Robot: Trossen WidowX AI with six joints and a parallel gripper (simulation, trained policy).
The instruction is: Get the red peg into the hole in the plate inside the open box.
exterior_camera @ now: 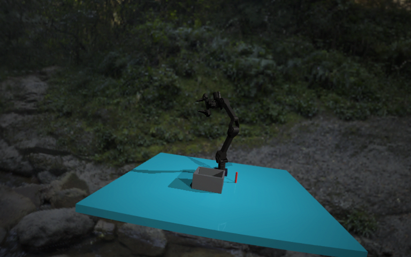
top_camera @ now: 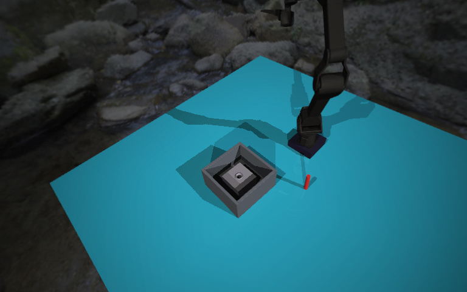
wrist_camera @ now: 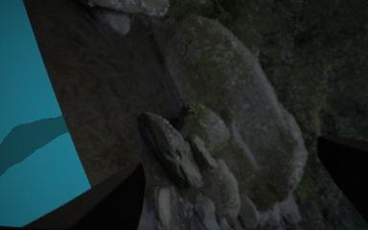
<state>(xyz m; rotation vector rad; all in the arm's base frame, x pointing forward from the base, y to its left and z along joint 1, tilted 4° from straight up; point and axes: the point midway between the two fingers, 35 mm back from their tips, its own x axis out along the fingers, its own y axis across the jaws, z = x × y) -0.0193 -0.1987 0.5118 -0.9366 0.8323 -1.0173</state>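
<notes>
The red peg (top_camera: pixel 306 182) (exterior_camera: pixel 236 177) stands upright on the blue table, to the right of the open grey box (top_camera: pixel 220 191) (exterior_camera: pixel 207 183). At the box's bottom lies a grey plate (top_camera: pixel 231 178) with a round hole (top_camera: pixel 239 176). My gripper (exterior_camera: pixel 203 106) (wrist_camera: pixel 230 159) is open and empty, raised high above the table and pointing sideways out over the rocks. In the top view only part of it shows at the top edge. The peg and box do not show in the wrist view.
The arm's base (top_camera: pixel 307 144) (exterior_camera: pixel 221 169) stands behind the box and the peg. The blue table (top_camera: pixel 172 241) (exterior_camera: pixel 257 212) (wrist_camera: pixel 29 96) ends in edges all round, with rocks and dark ground beyond.
</notes>
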